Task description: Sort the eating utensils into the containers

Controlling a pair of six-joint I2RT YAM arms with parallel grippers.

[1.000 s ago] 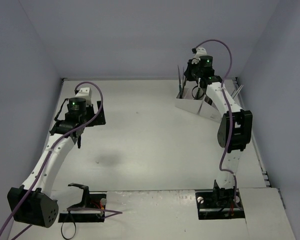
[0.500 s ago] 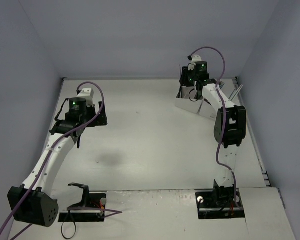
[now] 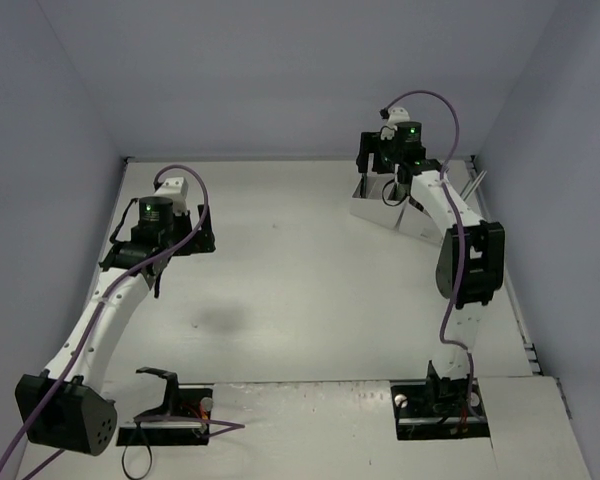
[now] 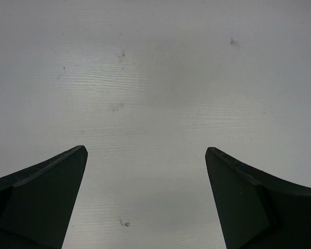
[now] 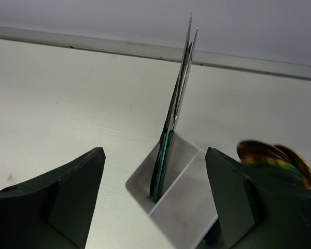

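Sorting is judged almost finished: knives (image 5: 179, 93) are seen standing in the containers (image 5: 184, 212) just ahead of the spread right gripper (image 5: 154, 153), and no utensil is seen under the spread left gripper (image 4: 146, 150).

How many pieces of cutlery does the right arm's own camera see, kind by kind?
knives, standing upright together in the white container, teal handles: 2
rounded gold-and-rainbow heads, blurred, probably spoons: 2
Total: 4
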